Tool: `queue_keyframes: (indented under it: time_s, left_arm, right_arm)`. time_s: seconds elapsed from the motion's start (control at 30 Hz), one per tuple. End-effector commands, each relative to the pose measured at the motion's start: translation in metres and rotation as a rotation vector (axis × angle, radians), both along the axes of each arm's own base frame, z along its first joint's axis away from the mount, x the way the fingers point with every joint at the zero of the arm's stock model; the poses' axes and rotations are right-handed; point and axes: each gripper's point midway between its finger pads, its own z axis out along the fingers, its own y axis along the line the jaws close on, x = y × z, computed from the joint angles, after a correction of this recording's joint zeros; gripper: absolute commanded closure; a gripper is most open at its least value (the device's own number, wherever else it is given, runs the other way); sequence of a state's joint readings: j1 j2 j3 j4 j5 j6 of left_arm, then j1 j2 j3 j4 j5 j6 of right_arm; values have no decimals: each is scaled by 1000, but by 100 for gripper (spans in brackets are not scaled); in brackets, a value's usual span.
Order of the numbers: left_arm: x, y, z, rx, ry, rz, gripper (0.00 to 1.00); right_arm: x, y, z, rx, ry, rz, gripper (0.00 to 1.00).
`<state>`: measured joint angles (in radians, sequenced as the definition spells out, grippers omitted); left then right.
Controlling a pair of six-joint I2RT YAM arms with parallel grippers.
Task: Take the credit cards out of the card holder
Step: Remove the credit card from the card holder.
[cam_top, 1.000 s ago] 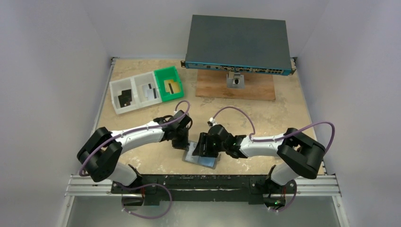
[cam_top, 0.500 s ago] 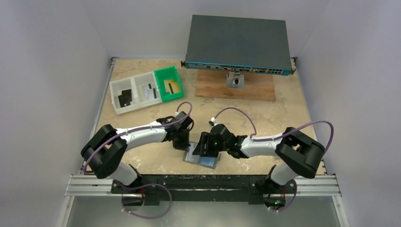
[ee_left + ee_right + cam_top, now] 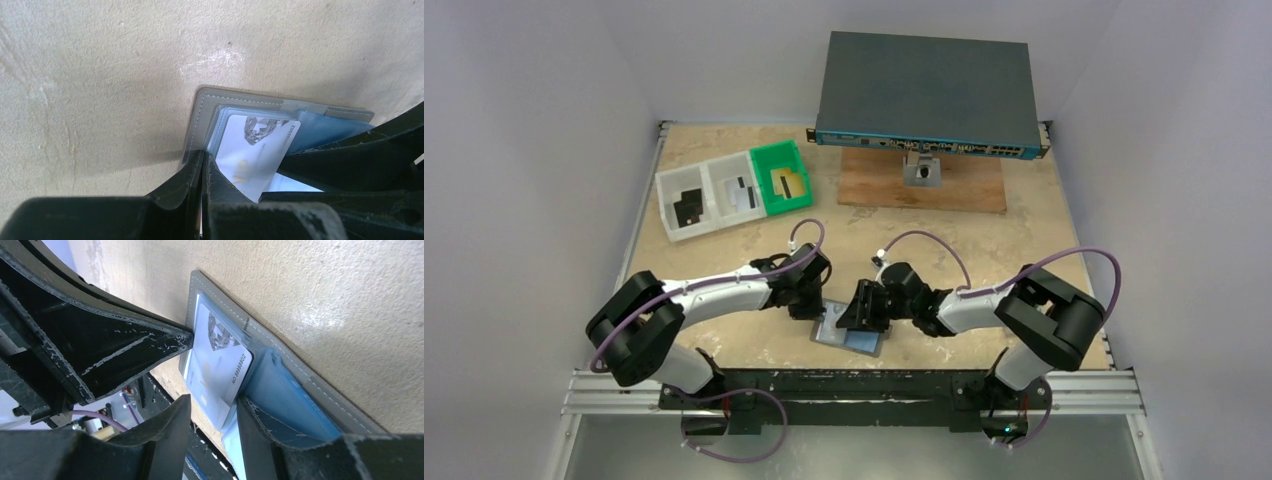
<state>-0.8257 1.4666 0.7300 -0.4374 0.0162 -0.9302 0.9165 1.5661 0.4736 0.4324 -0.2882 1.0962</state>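
The card holder (image 3: 855,341) lies open on the table near the front edge, its bluish clear pockets (image 3: 280,385) facing up. A silver-white credit card (image 3: 255,150) sticks partway out of a pocket at an angle. My left gripper (image 3: 202,156) is shut, and its tips press down on the holder's grey left rim (image 3: 202,107). My right gripper (image 3: 214,401) is open around the free end of that card (image 3: 215,365). One finger (image 3: 260,425) touches the card's edge and a gap remains on the other side. In the top view both grippers meet over the holder, the left gripper (image 3: 814,308) and the right gripper (image 3: 856,318).
At the back left stand two white trays (image 3: 667,205) and a green tray (image 3: 796,160), holding black (image 3: 688,208), silver (image 3: 742,193) and gold (image 3: 788,183) cards. A large dark grey box with ports (image 3: 924,90) sits at the back on a wooden board (image 3: 964,190).
The right gripper's jaws have narrowed around the card and its wrist has shifted slightly right. The left arm has shifted a little but its tips stay on the holder.
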Motion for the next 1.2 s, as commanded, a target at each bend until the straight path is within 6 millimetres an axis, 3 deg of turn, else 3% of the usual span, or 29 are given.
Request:
queue_keyframes:
  time_s: [0.0, 0.37, 0.73, 0.87, 1.17]
  left_arm:
    - [-33, 2, -18, -17, 114, 38, 100]
    - [-41, 5, -24, -30, 142, 77, 100]
    - [-42, -1, -22, -19, 143, 46, 100]
    - [-41, 10, -25, 32, 145, 80, 100]
    - [-47, 31, -45, 46, 215, 195, 100]
  right_arm:
    - [7, -3, -5, 42, -32, -24, 61]
    - [6, -8, -7, 76, -6, -57, 81]
    - [10, -4, -7, 57, -23, -40, 92]
    - [11, -10, -8, 19, -32, -50, 100]
    - [13, -29, -14, -92, -57, -76, 100]
